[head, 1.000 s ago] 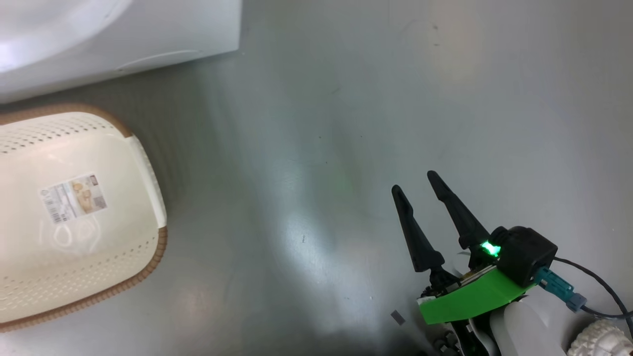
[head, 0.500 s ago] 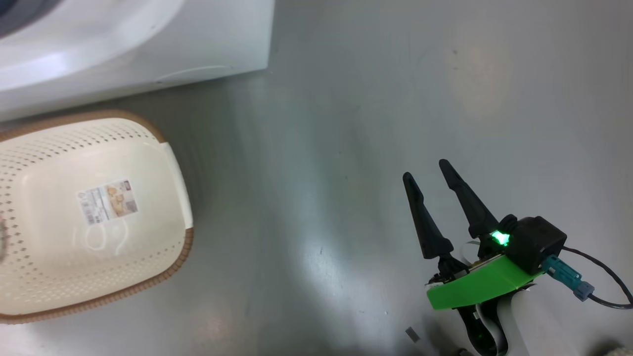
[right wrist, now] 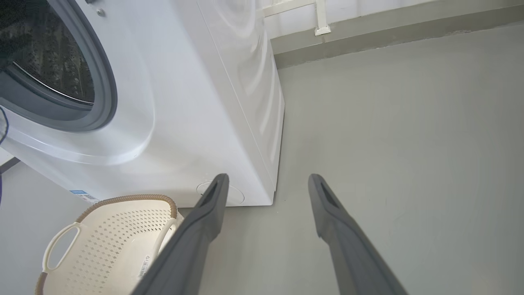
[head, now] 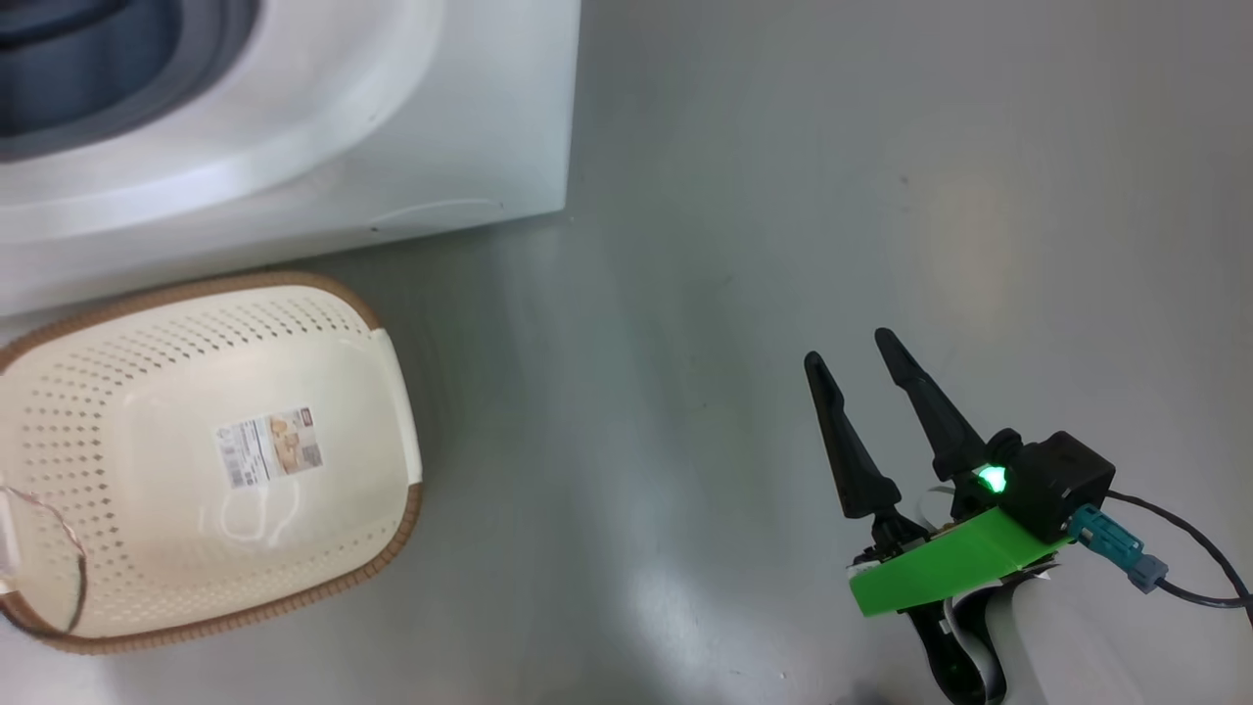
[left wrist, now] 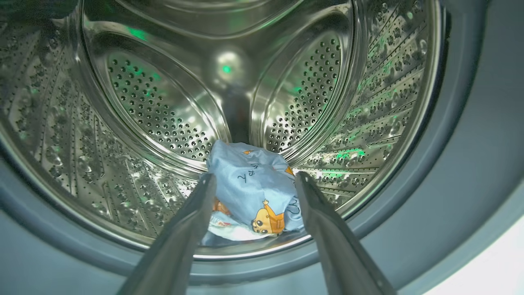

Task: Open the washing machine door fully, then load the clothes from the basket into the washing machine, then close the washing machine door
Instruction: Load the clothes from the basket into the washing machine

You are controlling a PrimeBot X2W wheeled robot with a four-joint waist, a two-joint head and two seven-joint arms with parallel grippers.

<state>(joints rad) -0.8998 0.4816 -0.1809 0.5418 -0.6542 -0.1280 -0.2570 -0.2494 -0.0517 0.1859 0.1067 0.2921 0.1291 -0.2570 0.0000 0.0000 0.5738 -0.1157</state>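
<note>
Head view: white washing machine, upper left, on grey floor. Cream basket just in front of it, lower left, with a label sticker on its floor. Right claw, lower right, fingers apart, empty, well apart from the basket.

Left wrist view: left claw, fingers spread wide, empty, at the mouth of the steel drum, ringed by a grey-blue gasket. Light-blue clothes, orange cartoon print, bundled on the drum bottom between the fingers; contact cannot be told.

Right wrist view: machine front, drum mouth uncovered. Round flap at its lower corner, basket near it on the floor.
</note>
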